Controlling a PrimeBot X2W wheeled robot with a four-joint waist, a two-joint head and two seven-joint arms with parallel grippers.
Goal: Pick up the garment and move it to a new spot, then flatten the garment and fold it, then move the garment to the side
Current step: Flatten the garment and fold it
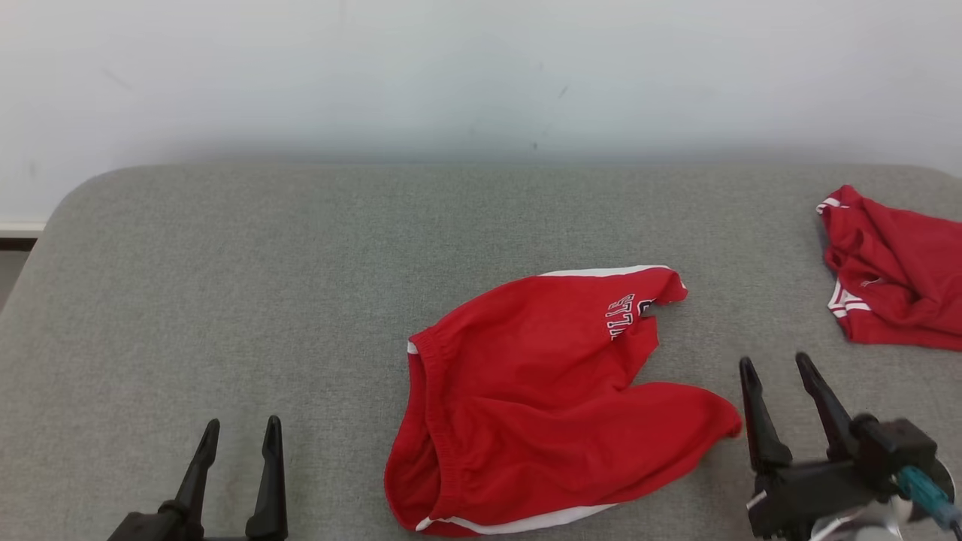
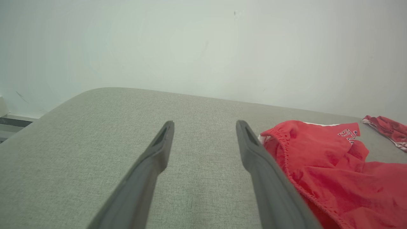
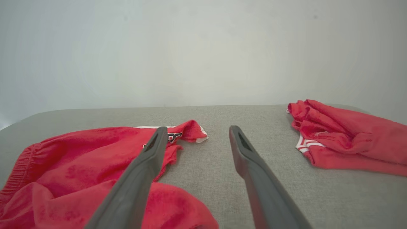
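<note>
The garment (image 1: 541, 398) is a pair of red shorts with white trim and lettering, lying rumpled on the grey padded table (image 1: 263, 263) in the middle, waistband to the left. It also appears in the left wrist view (image 2: 334, 165) and the right wrist view (image 3: 79, 165). My right gripper (image 1: 776, 364) stands open just right of the shorts' near leg, nothing between its fingers (image 3: 244, 152). My left gripper (image 1: 240, 427) stands open at the lower left, well clear of the shorts, its fingers (image 2: 251, 149) over bare fabric.
A second red garment (image 1: 894, 270) with white stripes lies bunched at the table's right edge, also seen in the right wrist view (image 3: 346, 140). A pale wall (image 1: 481, 75) rises behind the table. The table's far left corner is rounded.
</note>
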